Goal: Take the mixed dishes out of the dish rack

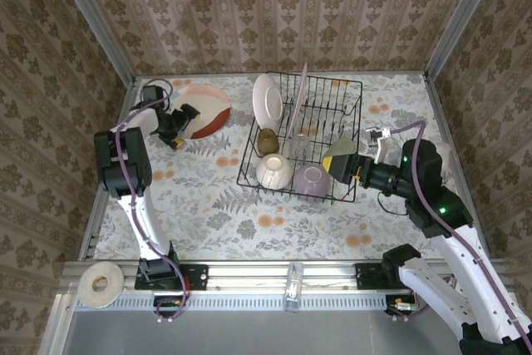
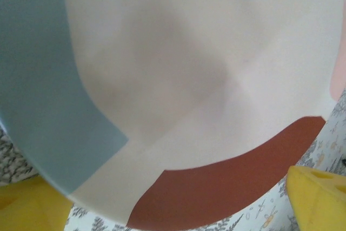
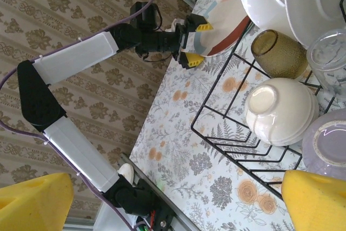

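Left of the dish rack (image 1: 331, 104): patterned plate (image 1: 204, 110) lies on the table (image 1: 208, 205), left gripper (image 1: 176, 128) spread wide at its edge, not pinching | Inside the dish rack: white plates (image 1: 268, 97) upright at back, amber cup (image 1: 267, 141), cream bowl (image 1: 274, 170) and lilac bowl (image 1: 311, 180) upside down in front | At the right side of the dish rack: right gripper (image 1: 339, 165) spread wide, holding nothing

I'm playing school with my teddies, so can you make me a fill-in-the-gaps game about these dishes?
1. The dish rack is made of ___ wire.
2. It holds a ___ bowl and a lilac bowl.
3. The colourful plate lies on the table, on the rack's ___ side.

Missing words: black; cream; left.
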You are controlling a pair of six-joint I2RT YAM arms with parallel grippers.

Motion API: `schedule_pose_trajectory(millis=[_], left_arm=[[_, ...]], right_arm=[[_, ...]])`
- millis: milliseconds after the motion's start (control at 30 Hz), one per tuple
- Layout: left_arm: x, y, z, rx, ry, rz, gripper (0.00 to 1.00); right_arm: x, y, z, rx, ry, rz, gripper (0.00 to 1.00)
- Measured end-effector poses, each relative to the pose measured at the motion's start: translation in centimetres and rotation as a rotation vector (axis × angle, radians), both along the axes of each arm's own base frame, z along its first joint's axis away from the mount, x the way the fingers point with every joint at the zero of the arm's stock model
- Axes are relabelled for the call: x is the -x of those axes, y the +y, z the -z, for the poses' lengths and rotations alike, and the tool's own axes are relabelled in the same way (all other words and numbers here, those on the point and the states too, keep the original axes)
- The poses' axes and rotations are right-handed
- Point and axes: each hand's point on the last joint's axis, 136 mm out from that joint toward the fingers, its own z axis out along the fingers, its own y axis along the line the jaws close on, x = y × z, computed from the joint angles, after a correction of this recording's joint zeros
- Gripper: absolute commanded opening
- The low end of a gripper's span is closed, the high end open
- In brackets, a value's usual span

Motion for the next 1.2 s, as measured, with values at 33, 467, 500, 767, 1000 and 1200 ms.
schedule_pose_trajectory(millis=[33,467,500,767,1000,1200], left_arm=[[-0.2,0.0,0.1,0.003,0.001,-0.003,1.00],[6.7,-0.5,-2.6,-0.026,-0.023,-0.030,1.00],[7.5,-0.6,-3.5,-0.037,-0.046,-0.030,1.00],[13.1,-6.6,-12.9,-0.149,-0.321,0.166,0.98],[17.9,-13.2,-12.6,-0.282,-0.342,0.503,0.90],[19.3,-16.3,-11.6,-0.347,-0.336,0.677,0.82]], right_arm=[[0.0,0.0,0.0,0.001,0.000,0.003,1.00],[-0.4,-1.2,0.5,0.041,-0.005,0.078,1.00],[-0.5,-1.3,0.6,0.046,-0.005,0.087,1.00],[-2.2,-3.1,2.1,0.119,0.027,0.217,1.00],[-2.8,-4.6,3.5,0.169,0.079,0.307,1.00],[-2.6,-5.0,3.2,0.155,0.079,0.336,1.00]])
